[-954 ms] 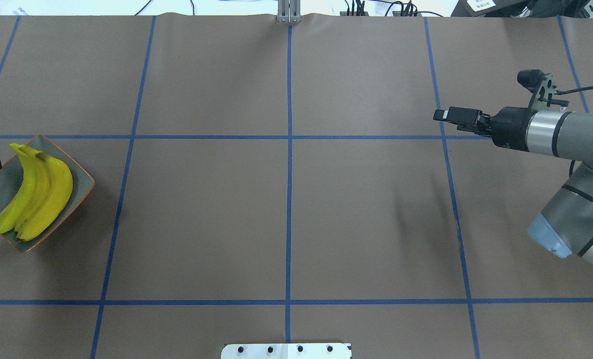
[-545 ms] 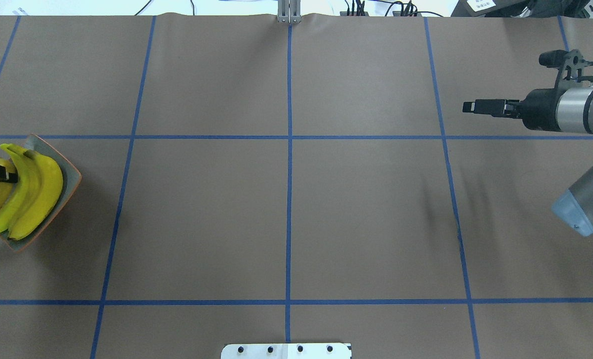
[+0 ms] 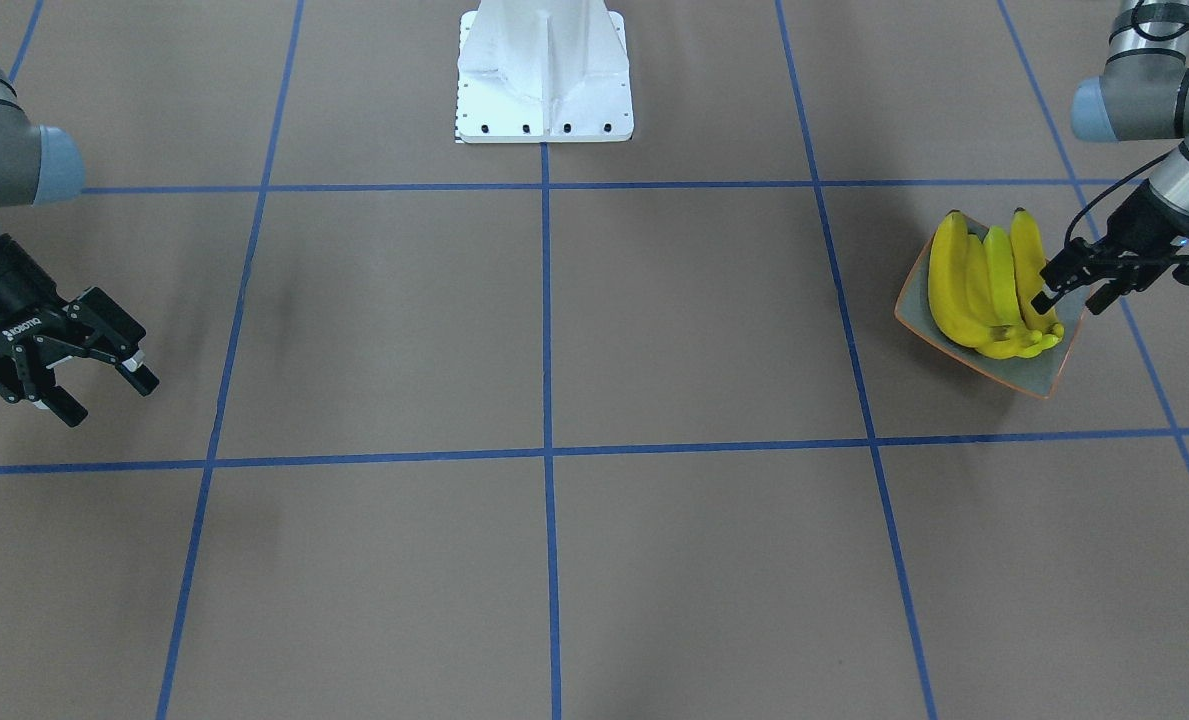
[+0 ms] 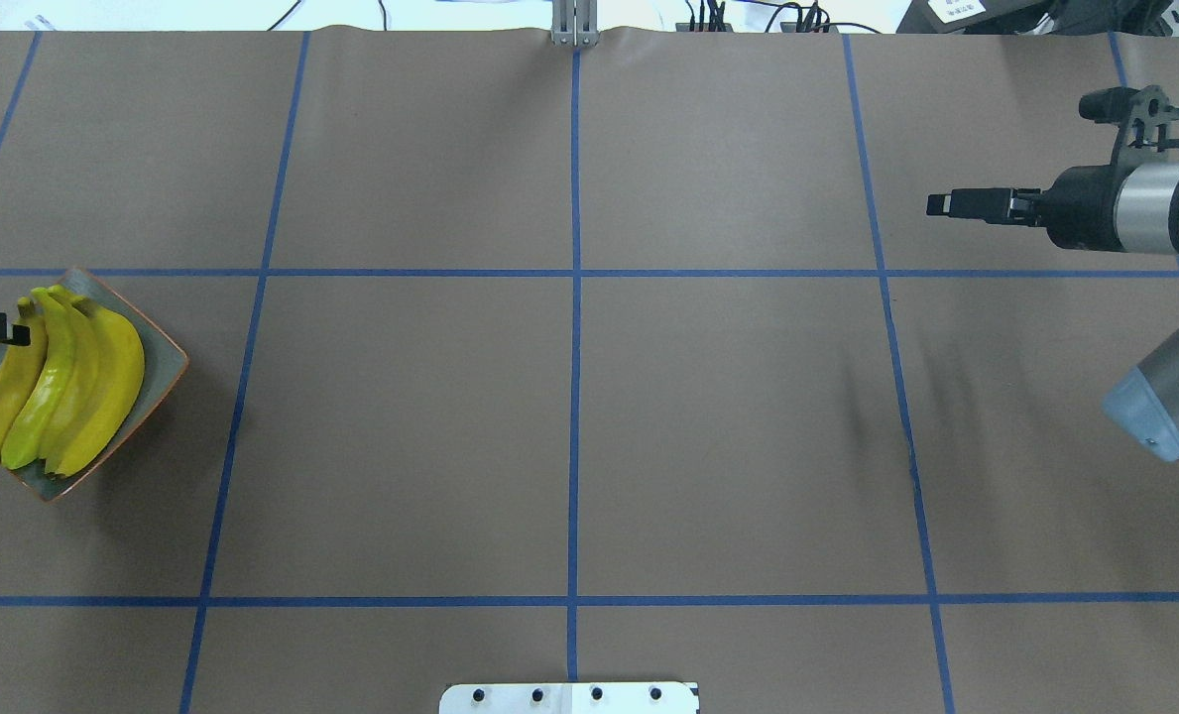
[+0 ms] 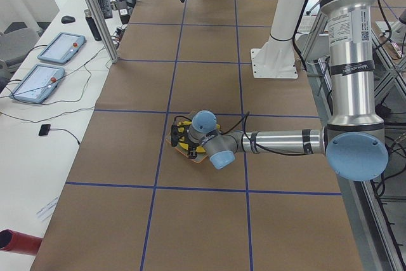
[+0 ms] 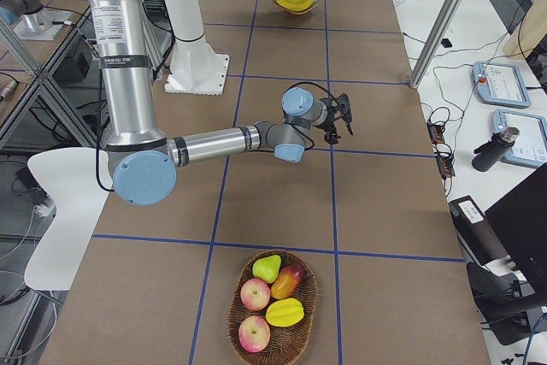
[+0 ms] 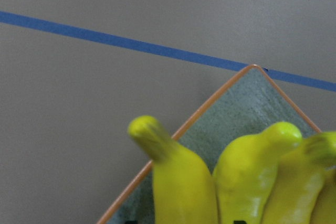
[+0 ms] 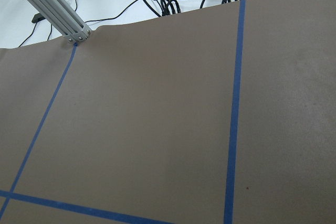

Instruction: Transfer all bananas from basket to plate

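Several yellow bananas (image 4: 83, 382) lie side by side on the grey-green plate (image 4: 165, 369) with an orange rim, at the table's far left. In the front-facing view my left gripper (image 3: 1072, 285) hangs open over the stem ends of the bananas (image 3: 989, 290), its fingers astride the outermost one. The left wrist view looks down on the banana stems (image 7: 184, 182) and a plate corner (image 7: 241, 108). My right gripper (image 3: 104, 395) hovers open and empty at the other end of the table. The basket (image 6: 244, 335) shows only in the exterior left and right views, and I see no banana in it.
The basket holds apples, a pear and other fruit (image 6: 273, 297). The white robot base (image 3: 544, 70) stands mid-table on the robot's side. Blue tape lines grid the brown table cover (image 4: 574, 397). Cables and tablets lie past the far edge.
The left gripper brought a banana over the plate and let it go beside the others. The plate shifted left, then back. The right gripper drew back to the right and farther away.
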